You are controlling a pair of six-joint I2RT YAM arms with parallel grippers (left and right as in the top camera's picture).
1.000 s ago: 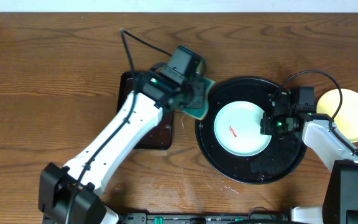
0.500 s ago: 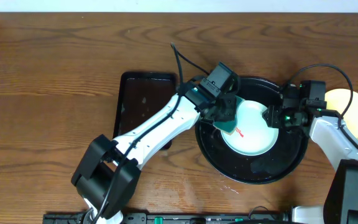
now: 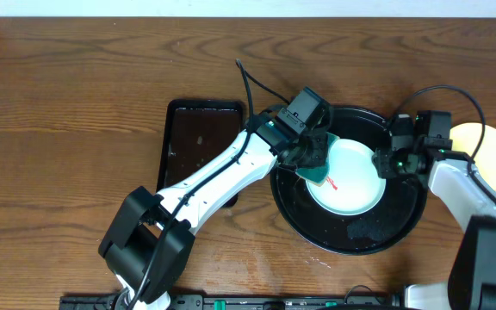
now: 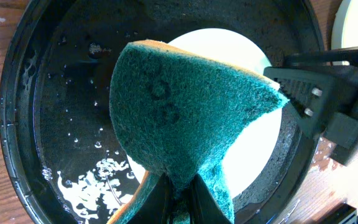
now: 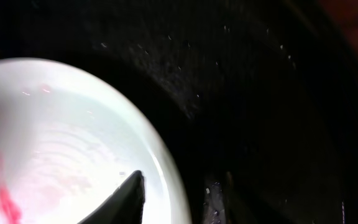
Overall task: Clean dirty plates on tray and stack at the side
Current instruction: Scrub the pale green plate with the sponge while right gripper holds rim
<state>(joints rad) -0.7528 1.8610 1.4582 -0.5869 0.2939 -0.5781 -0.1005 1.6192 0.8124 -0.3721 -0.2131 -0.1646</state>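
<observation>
- Green side up, press the sponge [image 4: 185, 106], clenched in the left gripper [image 4: 178, 199], flat onto the mint-white plate [image 3: 351, 188] sitting in the black tray [image 3: 351, 241].
- Aim for the red smear [image 3: 331, 182] just beside the sponge's edge, near the plate's middle.
- Sweep across it in overlapping strokes rather than dabbing.
- Brace the plate with the right gripper [image 5: 173, 190], closing on the right rim, one finger inside and the other outside.
- Grip firmly against likely slipping on wet glaze.
- Push lightly to avoid tipping the plate out of that hold.
- Mind the water [image 4: 98, 177] pooled on the tray floor; avoid dragging it over the raised rim.
- Leave the yellow plate [image 3: 489, 155], off the tray at the right, as the stacking spot.
</observation>
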